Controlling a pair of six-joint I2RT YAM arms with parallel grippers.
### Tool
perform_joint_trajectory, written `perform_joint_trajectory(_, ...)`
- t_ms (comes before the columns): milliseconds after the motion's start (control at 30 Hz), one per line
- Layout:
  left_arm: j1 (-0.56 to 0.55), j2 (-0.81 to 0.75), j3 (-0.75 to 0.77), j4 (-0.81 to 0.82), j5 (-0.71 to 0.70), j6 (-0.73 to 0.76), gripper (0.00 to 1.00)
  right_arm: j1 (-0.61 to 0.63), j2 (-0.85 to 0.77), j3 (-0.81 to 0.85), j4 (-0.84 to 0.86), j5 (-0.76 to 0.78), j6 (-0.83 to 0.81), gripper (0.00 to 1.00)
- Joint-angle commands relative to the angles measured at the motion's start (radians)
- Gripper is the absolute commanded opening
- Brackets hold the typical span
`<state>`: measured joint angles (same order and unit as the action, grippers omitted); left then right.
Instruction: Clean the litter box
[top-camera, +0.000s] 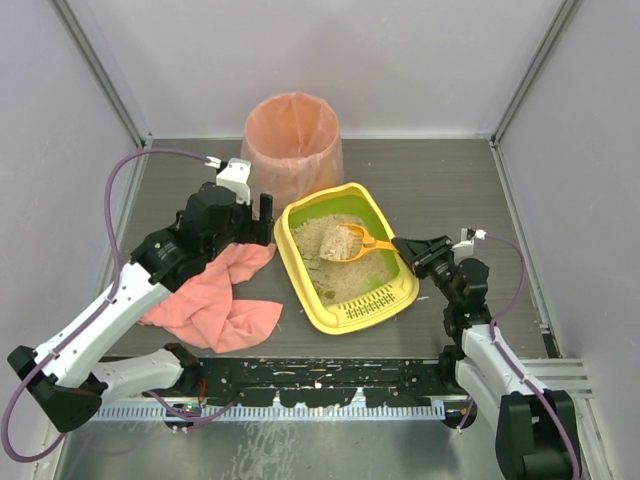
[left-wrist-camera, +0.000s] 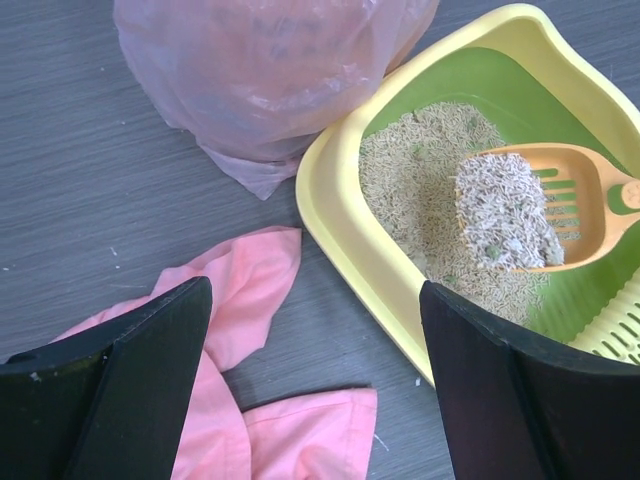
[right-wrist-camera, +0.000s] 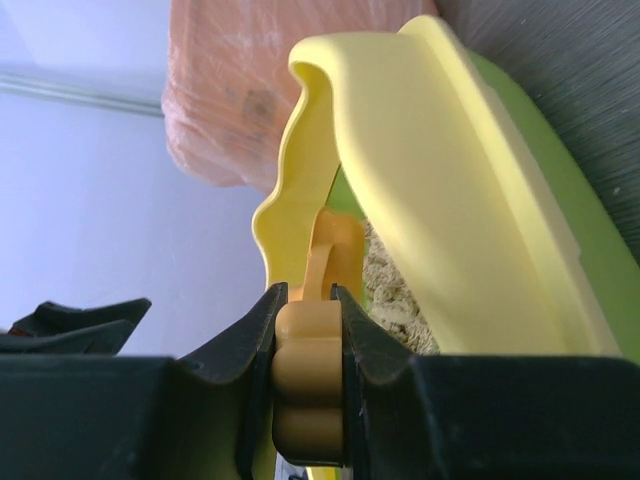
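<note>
While the R gripper (right-wrist-camera: 309, 300) pinches the handle of the orange scoop (left-wrist-camera: 560, 205) tight between both fingers, the scoop's head reaches in over the box's right-hand rim w/ a pale clump of litter (left-wrist-camera: 505, 215) heaped on it; the litter box (top-camera: 300, 285) lies flat on the table (top-camera: 450, 180), a bit right of centre and turned at an angle, slotted grate end toward the near edge, beige litter piled toward its far end, green floor bare nearer the grate; the L gripper (left-wrist-camera: 315, 300) hangs w/ its fingers spread wide, gripping nothing, just off the box's far-left corner; a pink-lined round bin (top-camera: 292, 140) stands by the table's far edge, just beside that same corner; a pink cloth (top-camera: 215, 295) lies crumpled on the table's left side, near the box's left rim, partly under the L arm.
</note>
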<state>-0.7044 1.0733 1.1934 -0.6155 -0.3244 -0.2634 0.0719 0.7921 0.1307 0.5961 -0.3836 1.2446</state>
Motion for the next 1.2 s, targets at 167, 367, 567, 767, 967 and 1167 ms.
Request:
perform_joint_trajectory(167,0.008,-0.114,-0.038,0.061,-0.063,0.072,0.91,-0.063,-0.043,0.01,0.123,-0.137,0.022,0.01)
perform_joint_trajectory(367,0.006,-0.121,-0.051,0.062,-0.069,0.07,0.92,-0.094,-0.008,-0.014,0.187,-0.175,0.064,0.01)
perform_joint_trajectory(567,0.007,-0.115,-0.046,0.055,-0.063,0.067,0.93,-0.184,-0.001,-0.045,0.235,-0.192,0.132,0.01)
perform_joint_trajectory(767,0.007,-0.118,-0.047,0.051,-0.067,0.066,0.94,-0.215,0.0,-0.047,0.25,-0.216,0.142,0.0)
perform_joint_trajectory(967,0.006,-0.119,-0.047,0.048,-0.064,0.065,0.95,-0.207,-0.015,-0.04,0.225,-0.22,0.118,0.01)
perform_joint_trajectory(1167,0.008,-0.118,-0.048,0.047,-0.06,0.062,0.95,-0.202,0.008,-0.042,0.267,-0.238,0.133,0.0)
